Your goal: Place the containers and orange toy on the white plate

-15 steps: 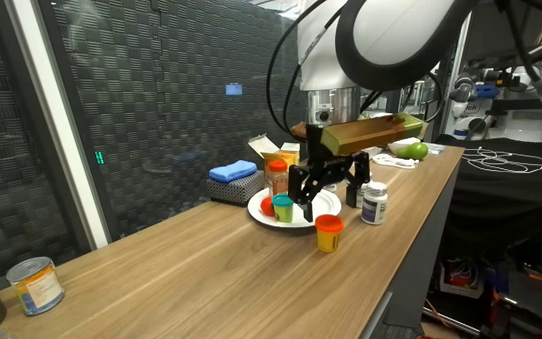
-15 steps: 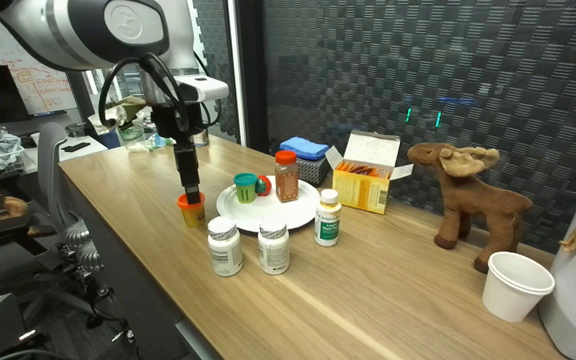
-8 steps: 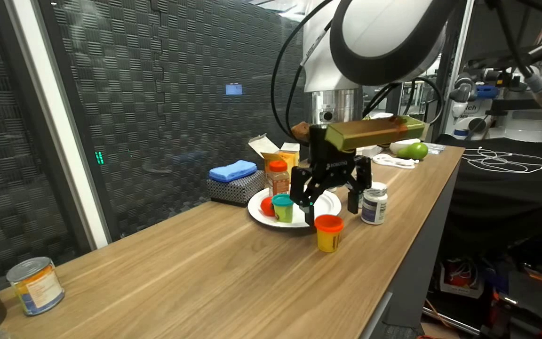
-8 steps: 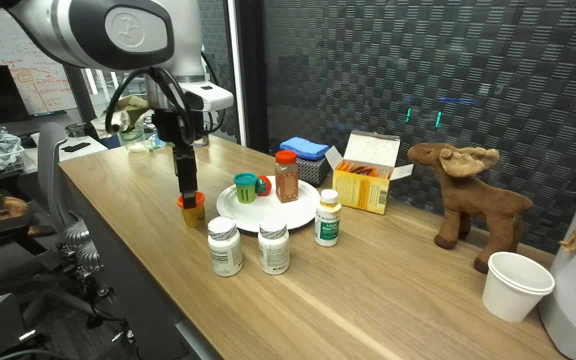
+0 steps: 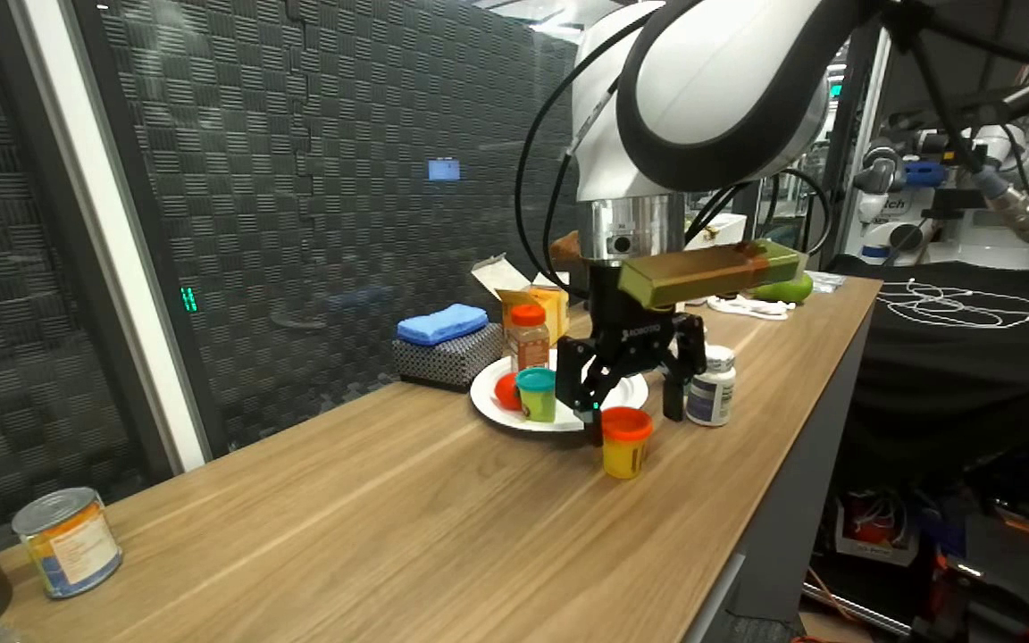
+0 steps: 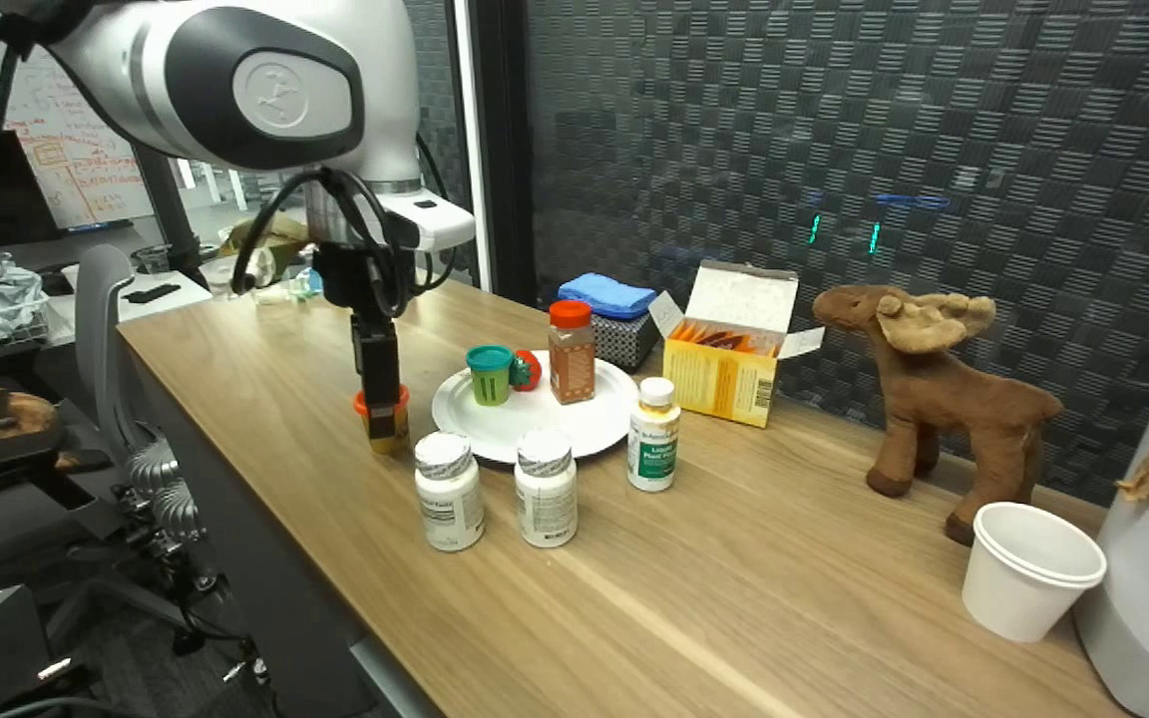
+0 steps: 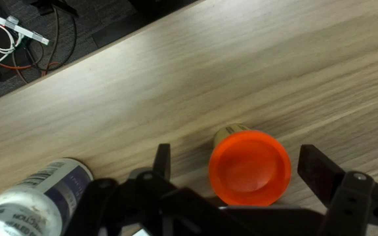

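Observation:
A yellow tub with an orange lid [image 5: 624, 455] stands upright on the table beside the white plate [image 5: 629, 393]. My gripper [image 5: 635, 424] is open and points down around this tub. In the wrist view the gripper [image 7: 235, 160] has a finger on each side of the orange lid [image 7: 249, 167], with a gap on both sides; the right finger is nearer. In an exterior view a finger partly hides the tub [image 6: 402, 419]. On the plate [image 6: 599, 399] stand a green tub with a teal lid [image 6: 491, 381], a red toy fruit [image 6: 529, 370] and a red-capped spice jar [image 6: 572, 361].
Two white pill bottles [image 6: 450, 504] [image 6: 547, 499] stand close to the gripper; one also shows in the wrist view [image 7: 44, 196]. A green-labelled bottle [image 6: 653, 439], an open yellow box [image 6: 719, 369] and a toy moose [image 6: 954, 399] stand farther along. The table edge [image 7: 110, 46] is near.
My gripper has moved down, and its open fingers are now beside the orange-lidded tub instead of above it. The tub and the things on the plate have not moved.

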{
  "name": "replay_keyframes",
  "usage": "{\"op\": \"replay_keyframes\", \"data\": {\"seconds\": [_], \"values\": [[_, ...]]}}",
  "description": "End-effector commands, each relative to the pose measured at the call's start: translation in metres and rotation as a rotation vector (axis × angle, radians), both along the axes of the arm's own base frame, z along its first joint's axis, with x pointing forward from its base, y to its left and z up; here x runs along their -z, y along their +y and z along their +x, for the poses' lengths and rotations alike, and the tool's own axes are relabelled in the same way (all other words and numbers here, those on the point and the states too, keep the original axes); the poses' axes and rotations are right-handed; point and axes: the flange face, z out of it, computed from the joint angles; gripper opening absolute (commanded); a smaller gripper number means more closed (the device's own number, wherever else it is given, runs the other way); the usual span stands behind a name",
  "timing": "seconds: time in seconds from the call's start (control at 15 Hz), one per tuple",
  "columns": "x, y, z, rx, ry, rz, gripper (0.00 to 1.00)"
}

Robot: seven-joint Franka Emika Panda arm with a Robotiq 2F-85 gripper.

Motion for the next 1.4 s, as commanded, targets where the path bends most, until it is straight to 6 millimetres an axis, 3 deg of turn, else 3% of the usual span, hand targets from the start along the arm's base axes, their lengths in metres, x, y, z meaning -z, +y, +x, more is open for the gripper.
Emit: {"op": "replay_keyframes", "data": {"seconds": [0.0,0.13,0.4,0.53,0.73,0.93,1.07,1.33], "values": [[-0.003,0.001,0.009,-0.006,-0.016,0.019,0.74],[-0.006,0.003,0.009,-0.010,-0.029,0.015,0.70],[-0.015,0.004,0.005,-0.013,-0.054,0.007,0.38],[-0.023,0.002,0.001,-0.003,-0.072,0.013,0.28],[-0.051,-0.006,-0.001,0.034,-0.130,0.014,0.28],[-0.074,-0.027,0.010,0.067,-0.181,-0.016,0.28],[-0.076,-0.044,0.024,0.060,-0.208,-0.033,0.28],[-0.059,-0.066,0.052,0.069,-0.241,-0.010,0.28]]}}
